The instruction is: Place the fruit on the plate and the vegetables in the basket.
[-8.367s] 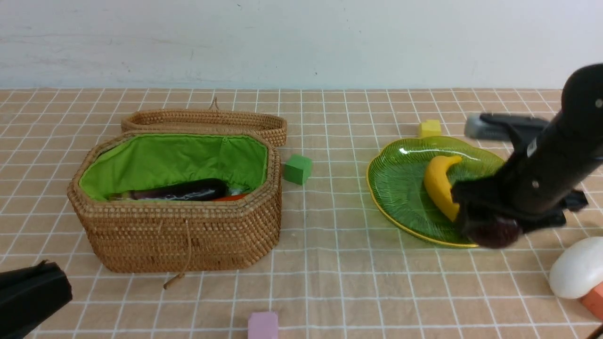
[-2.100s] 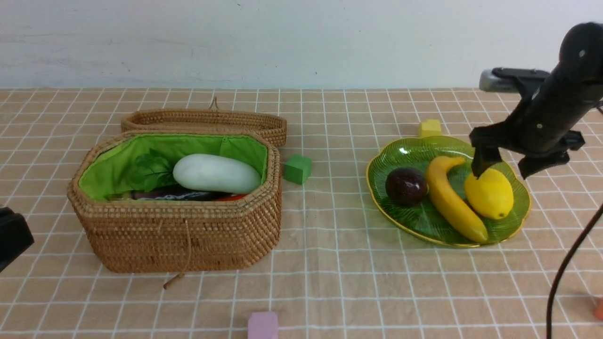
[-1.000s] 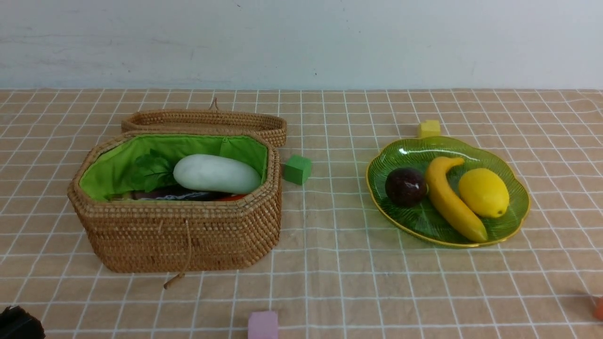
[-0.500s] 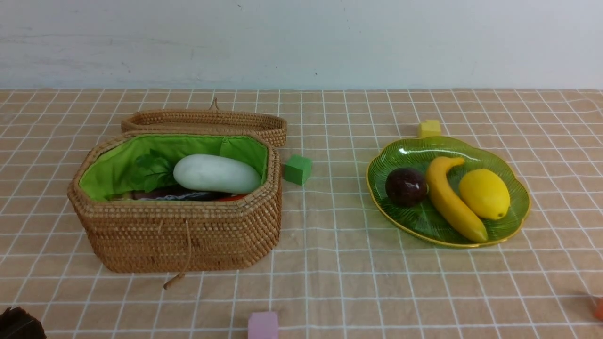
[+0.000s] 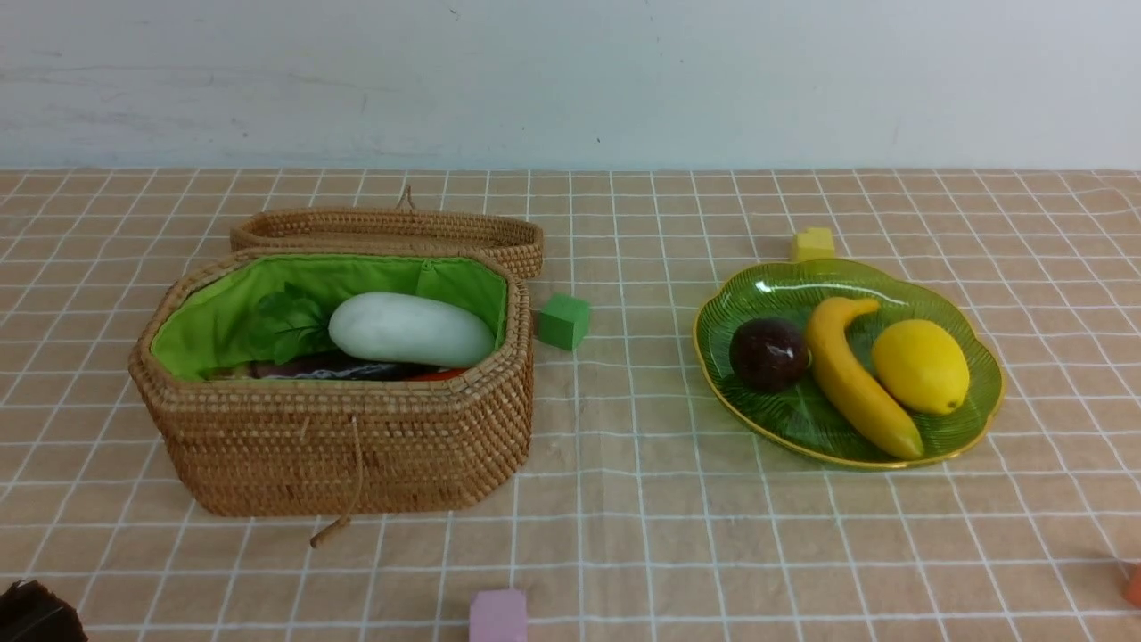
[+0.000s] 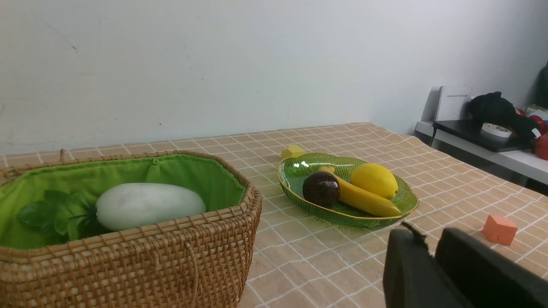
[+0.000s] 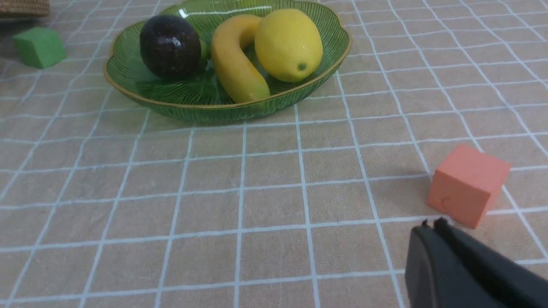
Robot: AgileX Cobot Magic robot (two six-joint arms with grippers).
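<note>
Basket point(image 5: 339, 446): tan woven wicker, long octagon, bright green cloth lining, lid point(image 5: 388, 232) flipped open behind it, cord loop hanging down the front wall. Inside: smooth white oblong radish point(image 5: 410, 330) w/ green leaves on top; glossy dark aubergine point(image 5: 348, 367) and a sliver of orange carrot point(image 5: 439, 375) just visible under it. Gourd not visible.

Plate point(image 5: 758, 294): translucent green glass, leaf-shaped, ribbed, thin gold rim, on the checked cloth of the desk point(image 5: 624, 535), well right of basket. On it, side by side: round glossy maroon fruit point(image 5: 769, 354), long curved banana point(image 5: 856, 379), matte yellow lemon point(image 5: 920, 366); banana between the other two, touching lemon.

Foam cubes on desk: green point(image 5: 563, 321), yellow point(image 5: 813, 242), pink point(image 5: 497, 615), orange point(image 7: 469, 184).

Left gripper point(image 6: 430, 252): jaws nearly together, narrow slit, holding nothing. Right gripper point(image 7: 433, 223): jaws closed, empty, near orange cube, not touching.
</note>
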